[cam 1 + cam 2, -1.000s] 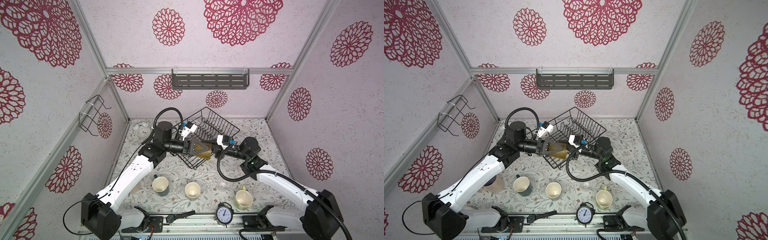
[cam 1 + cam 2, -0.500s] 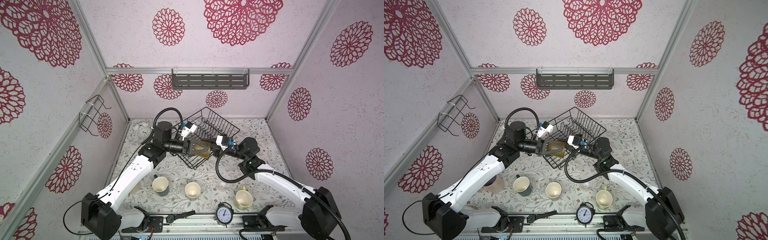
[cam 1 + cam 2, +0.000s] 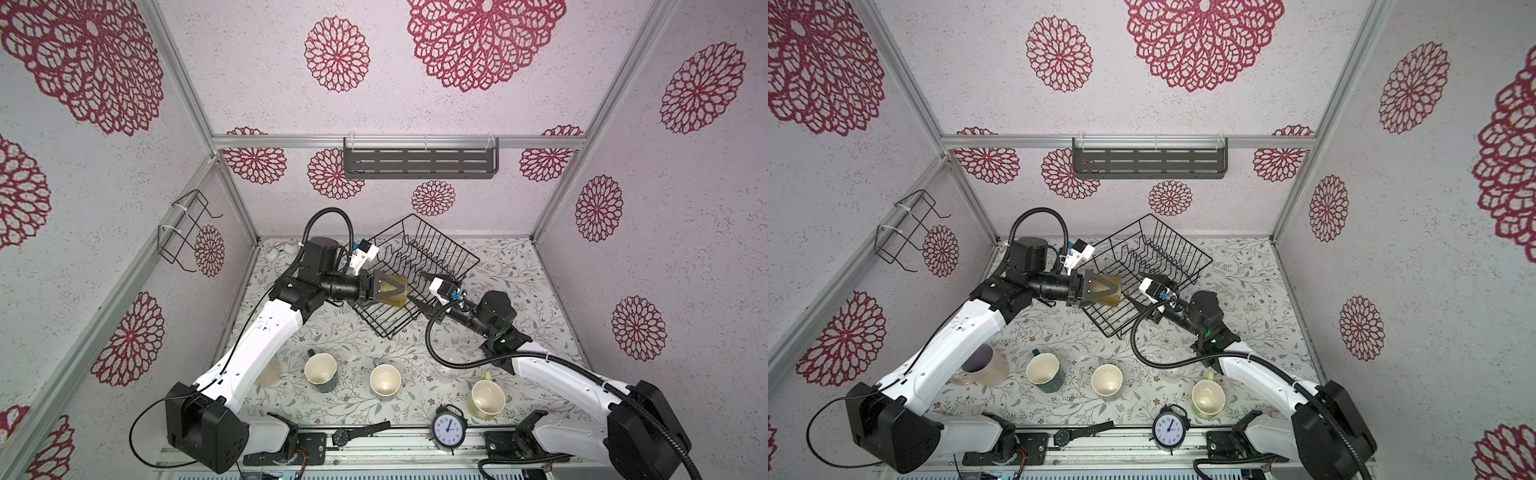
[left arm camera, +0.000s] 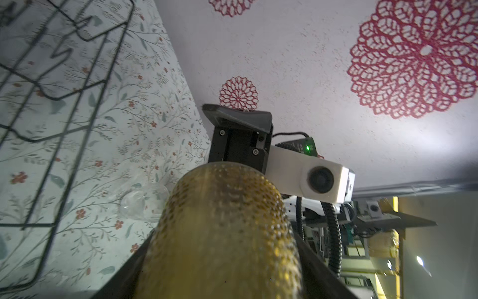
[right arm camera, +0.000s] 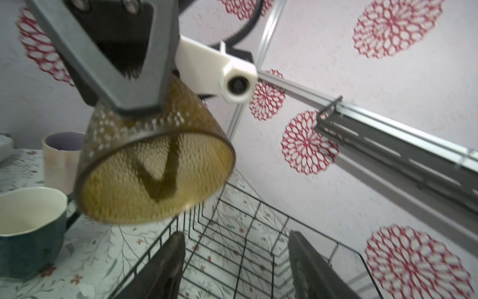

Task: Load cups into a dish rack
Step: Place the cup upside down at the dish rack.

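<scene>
Amber tumbler [image 3: 399, 301]: hangs on its side in the air above the dish rack [image 3: 444, 238], mouth turned toward the rack's middle; clear of the wires.
Left tool [image 3: 395, 286]: pinches the amber tumbler, fingers pressed on opposite sides of its wall.
Right tool [image 3: 417, 286]: spread, nothing between its fingers; sits above the rack's wires, just beside the tumbler's mouth and apart from it.
Dish rack: stands on the floral desk [image 3: 498, 299], turned corner-on to the robot.
Dark teal mug [image 3: 321, 372], middle mug [image 3: 385, 381], pale yellow-green mug [image 3: 487, 398]: upright in a row on the desk, on the robot's side of the rack and well apart from it, cream insides showing.
Clear glass [image 3: 446, 370]: between the last two, slightly nearer the rack.
Pale pink mug [image 3: 984, 365]: left end of that row, partly behind the left arm.
Alarm clock [image 3: 448, 428]: farther from the rack than the row
</scene>
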